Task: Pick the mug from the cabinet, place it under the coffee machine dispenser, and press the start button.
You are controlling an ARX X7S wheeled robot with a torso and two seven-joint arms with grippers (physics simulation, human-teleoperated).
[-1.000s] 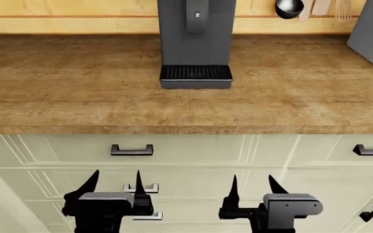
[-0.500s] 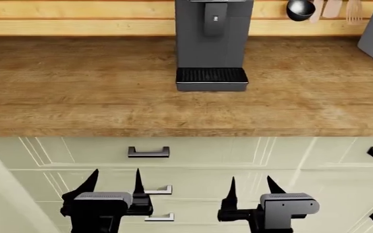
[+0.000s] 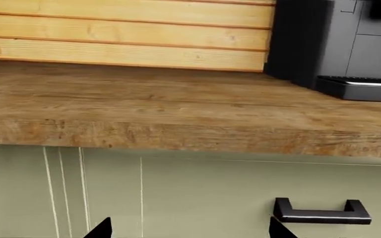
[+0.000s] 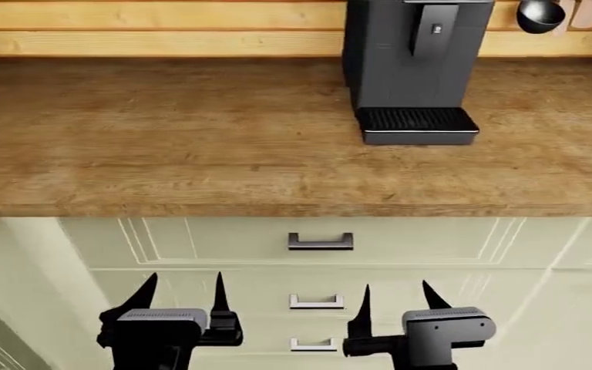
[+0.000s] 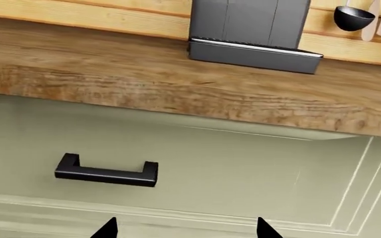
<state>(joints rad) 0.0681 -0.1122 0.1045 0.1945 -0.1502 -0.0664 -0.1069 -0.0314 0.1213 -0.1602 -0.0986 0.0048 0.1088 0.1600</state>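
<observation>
The tall dark grey coffee machine (image 4: 404, 54) stands at the back right of the wooden counter (image 4: 173, 139), with its dispenser block (image 4: 435, 31) above the ribbed drip tray (image 4: 416, 123). The machine also shows in the left wrist view (image 3: 349, 44) and the right wrist view (image 5: 250, 25). No mug is in view. My left gripper (image 4: 183, 289) and right gripper (image 4: 397, 297) are both open and empty, held low in front of the pale green drawers, below the counter edge. In the wrist views only the fingertips (image 3: 101, 229) (image 5: 107, 229) show.
Pale green drawer fronts with dark bar handles (image 4: 320, 242) run under the counter; one handle shows in the left wrist view (image 3: 319, 214) and one in the right wrist view (image 5: 105, 172). A black ladle (image 4: 539, 15) hangs on the wood-plank wall right of the machine.
The whole view has shifted left: the coffee machine and drawer handles have slid to the right in the head view. Both grippers stay open in the same pose.
</observation>
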